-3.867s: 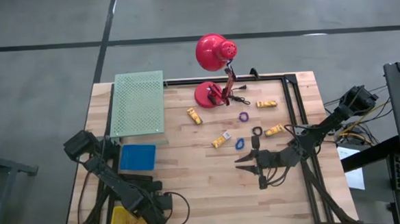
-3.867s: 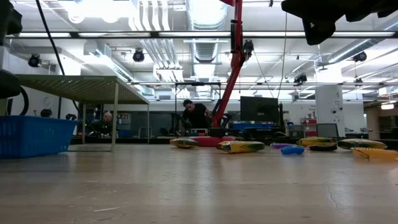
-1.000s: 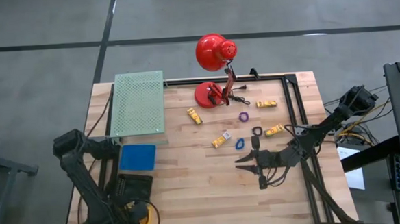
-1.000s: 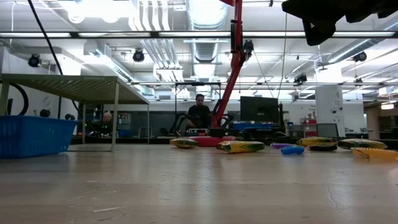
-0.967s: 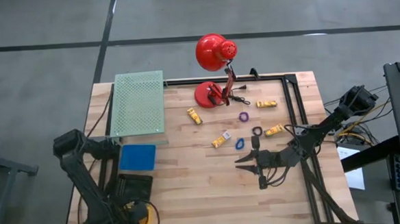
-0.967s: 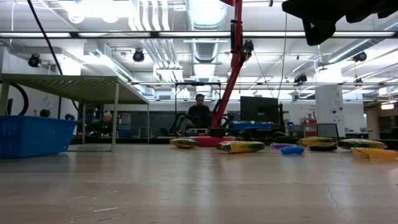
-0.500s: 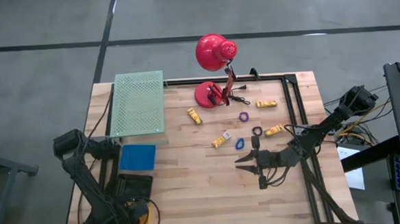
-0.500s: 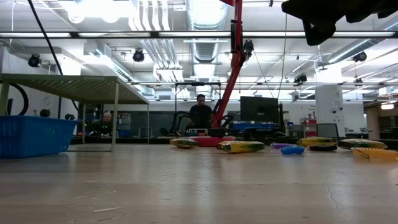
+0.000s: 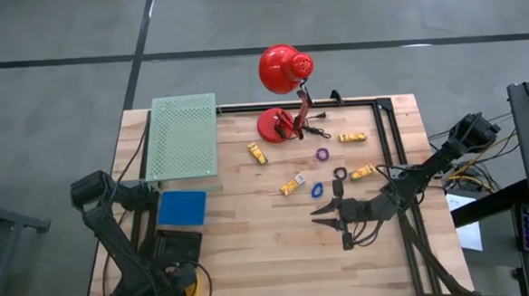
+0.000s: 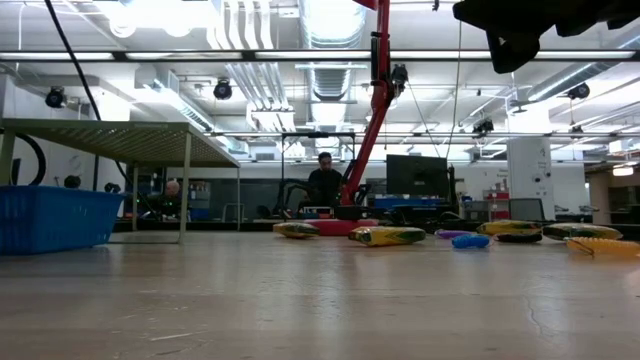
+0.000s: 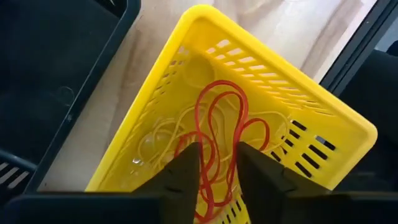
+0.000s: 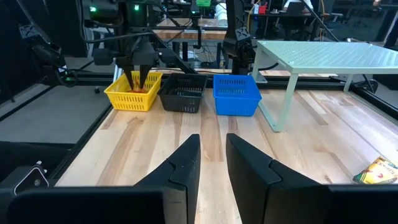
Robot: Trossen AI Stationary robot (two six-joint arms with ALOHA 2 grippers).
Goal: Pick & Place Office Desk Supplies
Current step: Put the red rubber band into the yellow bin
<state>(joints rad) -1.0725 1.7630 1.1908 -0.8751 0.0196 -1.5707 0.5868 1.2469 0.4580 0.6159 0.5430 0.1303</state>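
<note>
Small yellow pieces [image 9: 257, 153] [image 9: 353, 137] [image 9: 363, 172] lie flat on the wooden table, with a purple ring [image 9: 322, 154], a blue ring [image 9: 317, 190] and a black ring [image 9: 339, 173] among them. My right gripper [image 9: 327, 222] hovers open, just near of the rings, fingers pointing toward the table's left. My left gripper [image 11: 217, 155] is open above the yellow basket [image 11: 261, 68] at the near left corner. A red rubber band [image 11: 217, 118] lies looped in that basket over tan bands [image 11: 158, 134], and its strands run between the fingers. My left gripper points down into the yellow basket, and the red rubber band's strands [image 11: 205, 180] pass between its fingers. I cannot tell whether the fingers touch the band.
A red desk lamp [image 9: 275, 125] stands at the table's far edge. A green mesh shelf [image 9: 185, 137] fills the far left, with a blue basket [image 9: 181, 208] and a black basket [image 12: 185, 93] near it. A black frame [image 9: 387, 142] runs along the right side. People sit beyond the table.
In the last second nothing has visibly moved. Some seconds earlier my left arm drew back from beside the black basket toward the table's near left corner and now stands over the yellow basket.
</note>
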